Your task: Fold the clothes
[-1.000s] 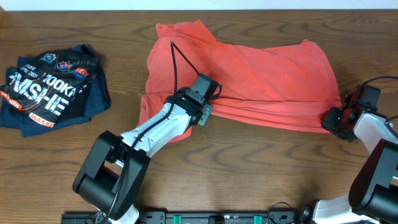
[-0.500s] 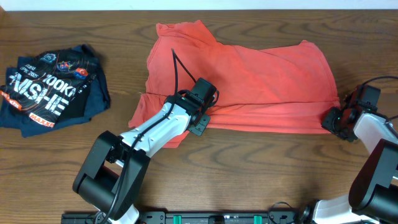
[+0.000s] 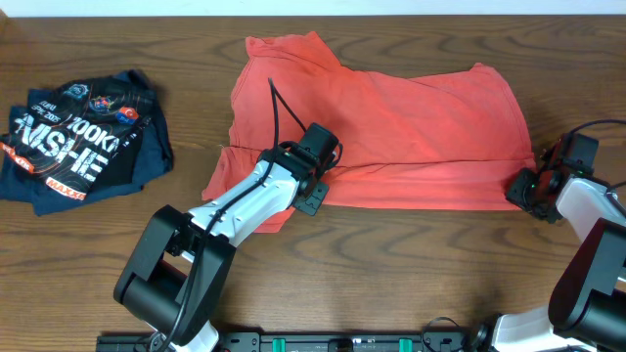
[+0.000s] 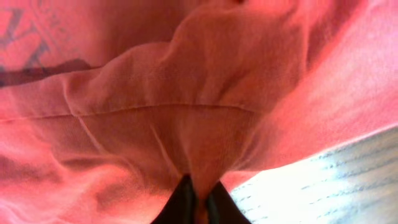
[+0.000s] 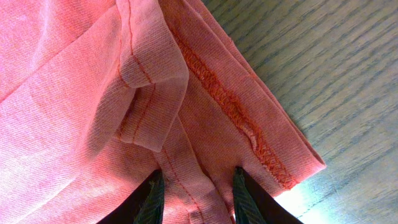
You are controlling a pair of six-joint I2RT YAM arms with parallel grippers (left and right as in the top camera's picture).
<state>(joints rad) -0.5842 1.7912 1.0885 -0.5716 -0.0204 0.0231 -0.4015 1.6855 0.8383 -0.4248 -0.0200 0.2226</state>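
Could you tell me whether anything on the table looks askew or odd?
The coral-red T-shirt lies crooked and rumpled, its near edge doubled over and bunched where the left claw pinches it. A dark printed garment sits crumpled at the left end.

Brown wooden table (image 3: 411, 274), coral-red T-shirt (image 3: 421, 127) spread mid-table, dark printed garment (image 3: 83, 142) bunched at left

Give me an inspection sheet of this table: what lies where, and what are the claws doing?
Surface: wooden table, brown planks.
Job's things: coral-red T-shirt spread at centre, lower edge doubled over.
Clutter: dark navy garment with white and orange lettering, crumpled at the left.
Grippers: left claw pinches the shirt's lower hem; right claw sits part open at its right corner.
Cables: black cable arcs over the shirt.
Surroundings: white strip beyond the far edge.
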